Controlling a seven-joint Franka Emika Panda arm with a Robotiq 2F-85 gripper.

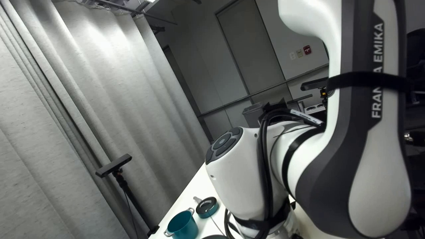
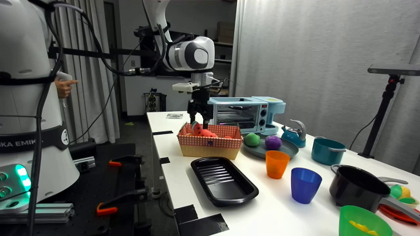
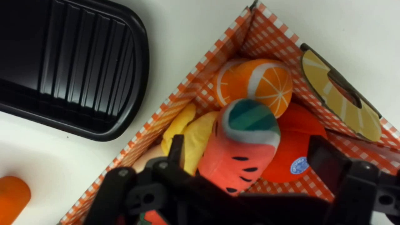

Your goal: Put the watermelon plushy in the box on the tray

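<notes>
Got fingers [image 3: 325,162] wide astride watermelon [image 3: 243,148], wrist-view centre. Should pinch across long axis, then carry to tray [image 3: 70,62], upper left.

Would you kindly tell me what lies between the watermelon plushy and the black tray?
In the wrist view, between the watermelon plushy and the black tray lie yellow plush fruit, the box's checkered wall and a strip of white table.

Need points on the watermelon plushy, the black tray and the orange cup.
Watermelon plushy [image 3: 238,149]: wrist view, on its pink face.
Black tray [image 2: 227,185]: in an exterior view, on its bare floor.
Orange cup [image 2: 276,166]: in an exterior view, on its outer wall.
</notes>
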